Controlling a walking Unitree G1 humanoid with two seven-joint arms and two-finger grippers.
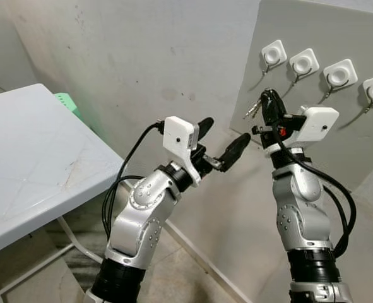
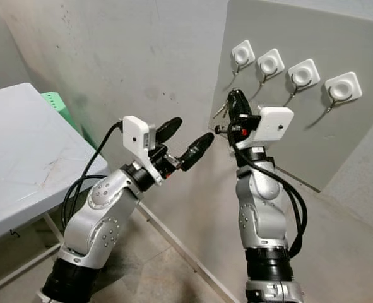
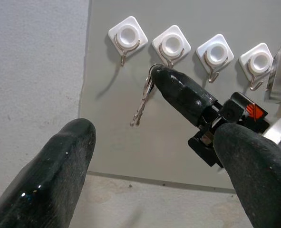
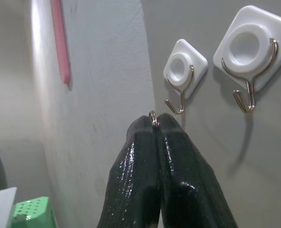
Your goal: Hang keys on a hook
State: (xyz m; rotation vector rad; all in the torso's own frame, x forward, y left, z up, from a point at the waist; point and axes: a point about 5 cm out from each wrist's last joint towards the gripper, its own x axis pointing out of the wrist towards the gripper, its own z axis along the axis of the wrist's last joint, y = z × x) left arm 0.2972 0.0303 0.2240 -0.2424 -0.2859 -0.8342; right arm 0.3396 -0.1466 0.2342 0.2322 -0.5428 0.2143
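Note:
A grey board [image 1: 337, 151] leans on the wall with several white square hooks: the leftmost hook [image 1: 274, 55], the second hook [image 1: 303, 63], and others to the right. My right gripper [image 1: 269, 101] is raised just below those two hooks, shut on the ring of a bunch of silver keys [image 1: 254, 107] that dangle from its tips. In the right wrist view the key ring [image 4: 152, 116] peeks out between the closed fingers, just under the leftmost hook [image 4: 180, 76]. My left gripper [image 1: 219, 140] is open and holds nothing, lower left of the keys [image 3: 142, 102].
A white table [image 1: 28, 158] stands at the left with a green perforated basket [image 1: 68, 103] behind it. The plain grey wall runs behind both arms. A skirting strip [image 1: 199, 259] crosses the concrete floor below.

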